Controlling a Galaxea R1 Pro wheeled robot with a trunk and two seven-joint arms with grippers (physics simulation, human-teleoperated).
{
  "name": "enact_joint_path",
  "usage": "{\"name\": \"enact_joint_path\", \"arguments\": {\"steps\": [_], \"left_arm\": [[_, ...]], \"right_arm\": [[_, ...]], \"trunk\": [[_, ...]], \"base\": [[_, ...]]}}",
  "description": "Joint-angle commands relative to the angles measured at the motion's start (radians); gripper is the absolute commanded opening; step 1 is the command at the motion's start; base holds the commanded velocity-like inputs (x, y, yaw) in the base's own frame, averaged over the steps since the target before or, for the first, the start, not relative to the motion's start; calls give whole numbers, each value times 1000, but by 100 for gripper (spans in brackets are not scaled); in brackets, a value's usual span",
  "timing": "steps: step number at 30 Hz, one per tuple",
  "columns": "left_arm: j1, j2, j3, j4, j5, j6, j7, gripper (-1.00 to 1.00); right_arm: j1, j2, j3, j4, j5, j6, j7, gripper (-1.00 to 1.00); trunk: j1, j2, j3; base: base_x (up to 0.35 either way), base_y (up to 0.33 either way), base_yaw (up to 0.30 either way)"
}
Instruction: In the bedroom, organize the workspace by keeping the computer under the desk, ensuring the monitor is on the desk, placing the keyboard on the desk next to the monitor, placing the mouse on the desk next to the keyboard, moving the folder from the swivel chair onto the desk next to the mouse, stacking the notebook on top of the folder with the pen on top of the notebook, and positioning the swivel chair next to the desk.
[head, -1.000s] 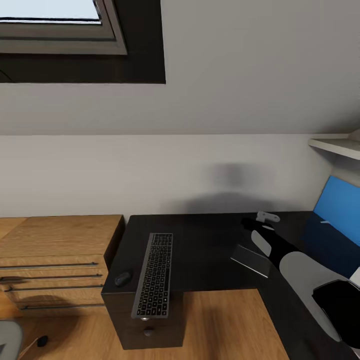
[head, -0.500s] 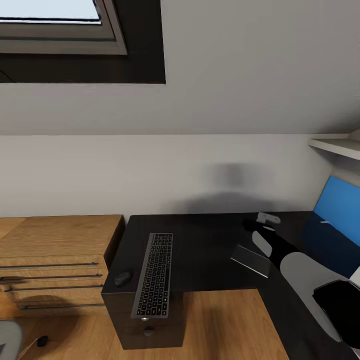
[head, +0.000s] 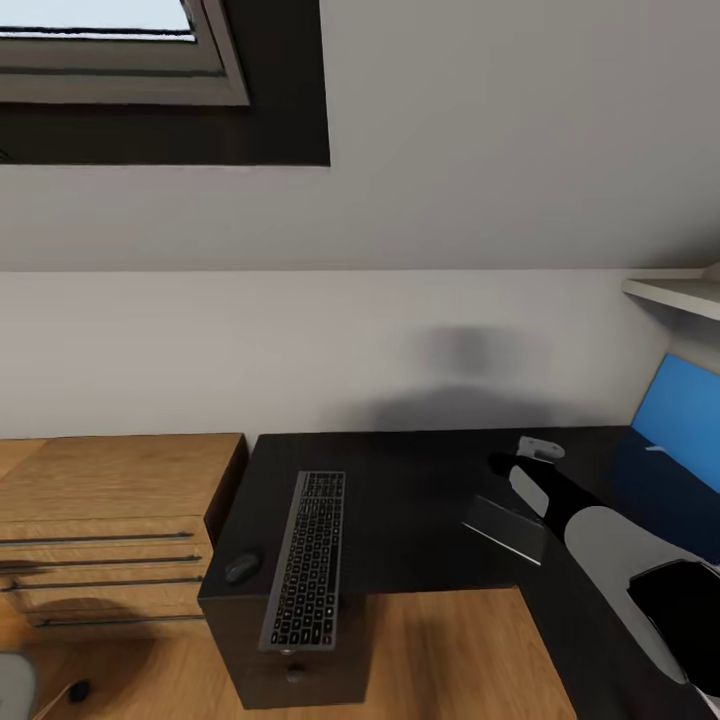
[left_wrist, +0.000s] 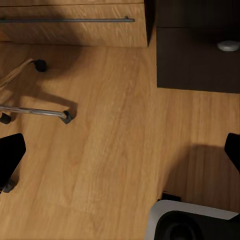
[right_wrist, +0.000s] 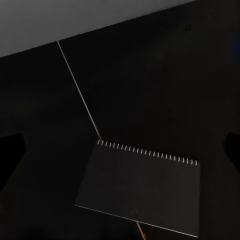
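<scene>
The black desk (head: 410, 480) carries the keyboard (head: 305, 560) lengthwise along its left end, overhanging the front edge. The mouse (head: 241, 568) lies just left of the keyboard. A dark spiral notebook (head: 505, 528) (right_wrist: 140, 187) lies flat near the desk's inner corner. My right gripper (head: 502, 464) (right_wrist: 122, 145) hovers open above the notebook's spiral edge, holding nothing. The monitor with its blue screen (head: 682, 420) stands at the far right on the desk. My left gripper (left_wrist: 122, 150) is open over the wooden floor, near the swivel chair's chrome base (left_wrist: 35, 110).
A light wooden drawer cabinet (head: 110, 530) adjoins the desk's left end. The black drawer unit (left_wrist: 200, 55) with a round knob (left_wrist: 228, 46) stands under the keyboard end. A white shelf (head: 675, 292) juts out at the upper right. My own base (left_wrist: 195, 225) is close by.
The whole head picture has shifted slightly, so the camera has moved. The keyboard, mouse, notebook and right arm keep their places relative to each other.
</scene>
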Motion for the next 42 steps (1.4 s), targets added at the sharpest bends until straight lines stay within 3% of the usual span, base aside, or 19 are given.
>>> {"name": "enact_joint_path", "arguments": {"steps": [1, 13, 22, 40, 42], "left_arm": [[0, 0, -3, -2, 10, -2, -4, 100], [0, -2, -3, -2, 10, -2, -4, 100], [0, -6, -2, -2, 11, -3, -2, 100], [0, -14, 2, -2, 13, -43, 3, 100], [0, -14, 2, -2, 12, -44, 3, 100]], "right_arm": [[-1, -1, 8, -3, -6, 7, -7, 100], [-1, -2, 7, 0, -6, 5, -7, 100], [-1, -3, -1, -7, -6, 0, -6, 100], [0, -4, -4, -9, -6, -2, -8, 100], [0, -3, -31, -28, -6, 0, -9, 100]], "trunk": [[1, -2, -2], [1, -2, -2], [1, -2, -2], [70, -128, -58], [78, -142, -65]], "base": [[267, 0, 0], [308, 0, 0], [78, 0, 0], [3, 0, 0], [0, 0, 0]]}}
